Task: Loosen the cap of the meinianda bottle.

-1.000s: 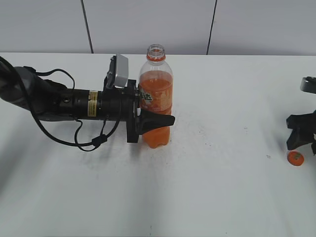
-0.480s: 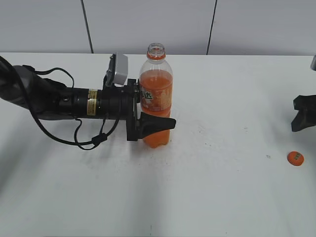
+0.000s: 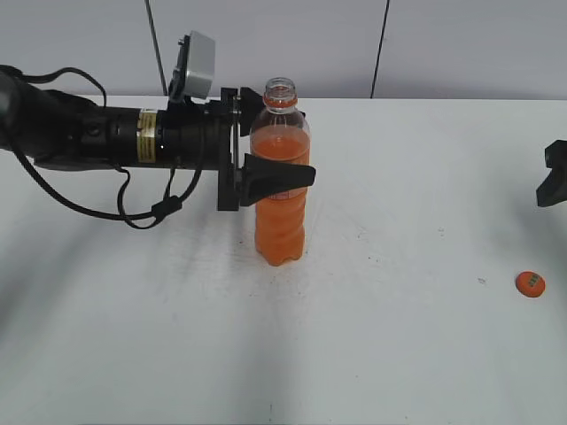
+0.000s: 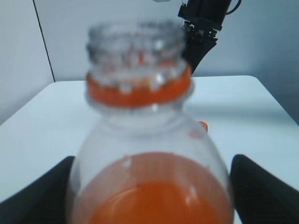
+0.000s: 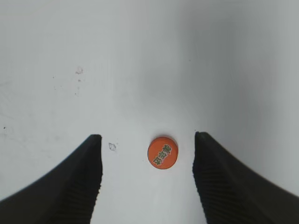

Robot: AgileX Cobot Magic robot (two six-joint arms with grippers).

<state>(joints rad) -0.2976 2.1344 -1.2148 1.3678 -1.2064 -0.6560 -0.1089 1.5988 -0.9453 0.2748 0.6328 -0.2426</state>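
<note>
The meinianda bottle (image 3: 280,221) stands upright on the white table, its neck open with only the orange neck ring (image 4: 140,93) on it. My left gripper (image 3: 285,135) reaches in from the left, and its fingers straddle the bottle's upper body without clamping it. In the left wrist view (image 4: 152,161) a black finger shows on each side of the bottle. The orange cap (image 3: 530,283) lies flat on the table at the far right. My right gripper (image 3: 554,183) hangs above it, open and empty. In the right wrist view (image 5: 148,135) the cap (image 5: 162,152) lies between its fingers.
The white table (image 3: 399,336) runs back to a grey panelled wall (image 3: 443,44). The left arm and its cable (image 3: 106,142) stretch across the left side of the table. The right arm (image 4: 201,23) shows behind the bottle in the left wrist view.
My left gripper has slid up from the bottle's lower body to its upper body and spread wider, while the bottle stayed put. My right gripper has risen off the cap, leaving it on the table.
</note>
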